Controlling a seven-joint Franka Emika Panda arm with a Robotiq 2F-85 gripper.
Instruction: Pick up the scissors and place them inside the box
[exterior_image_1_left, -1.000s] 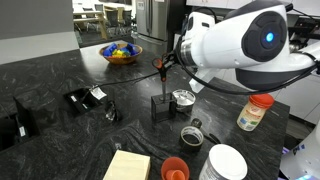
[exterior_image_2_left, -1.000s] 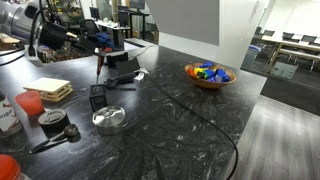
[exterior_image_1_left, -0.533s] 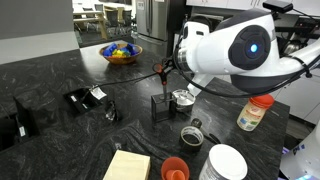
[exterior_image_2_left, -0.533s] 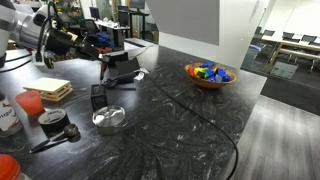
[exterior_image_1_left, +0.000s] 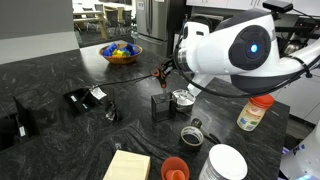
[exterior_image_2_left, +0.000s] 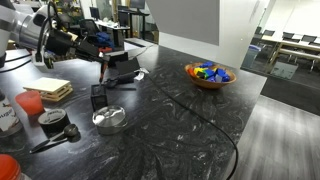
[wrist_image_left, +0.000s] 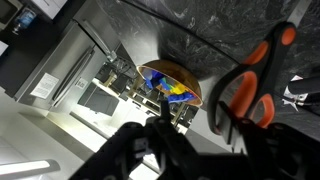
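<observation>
**Desk:** Wrist view first. What does it show?

**Photographer:** The scissors (wrist_image_left: 265, 95) crowd the right of the frame, red-orange loops close to the lens. A bowl of coloured pieces (wrist_image_left: 170, 85) sits mid-frame behind them.

**Desk:** Who has them?

**Photographer:** The tool (exterior_image_1_left: 167, 70) is letting go of the scissors. In both exterior views their blades are down in the box (exterior_image_1_left: 161, 105).

**Desk:** And around the box?

**Photographer:** It stands on the dark marbled surface (exterior_image_1_left: 60, 70) at centre frame. The round silver tin (exterior_image_1_left: 183, 98) is just beside it, to its right in the frame. Farther left lies a flat black tray with a white label (exterior_image_1_left: 85, 97). A pale yellow pad (exterior_image_1_left: 127, 166) and a red cup (exterior_image_1_left: 175, 168) are along the bottom edge. A jar with a red lid (exterior_image_1_left: 255, 112) is at right.
</observation>
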